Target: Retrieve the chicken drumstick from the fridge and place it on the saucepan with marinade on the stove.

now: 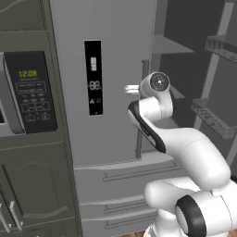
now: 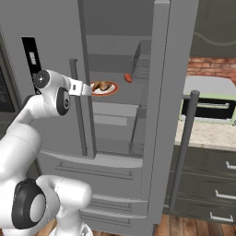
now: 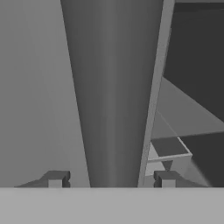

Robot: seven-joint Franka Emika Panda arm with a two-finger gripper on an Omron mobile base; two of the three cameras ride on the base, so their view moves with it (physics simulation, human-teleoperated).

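Item: tall grey steel fridge (image 2: 55,27), right door swung open. Your pincer (image 3: 109,180) straddles the left door's bar handle (image 3: 114,96), fingers wide. Golden-brown chicken drumstick (image 2: 102,85) lies plated inside, reachable.

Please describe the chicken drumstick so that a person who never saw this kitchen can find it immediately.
Look at the tall grey fridge, whose right door stands open. On a middle shelf inside lies a red-rimmed white plate, and the chicken drumstick rests on it. It is the lumpy golden-brown piece, unlike the small red-orange oblong item lying apart to its right.
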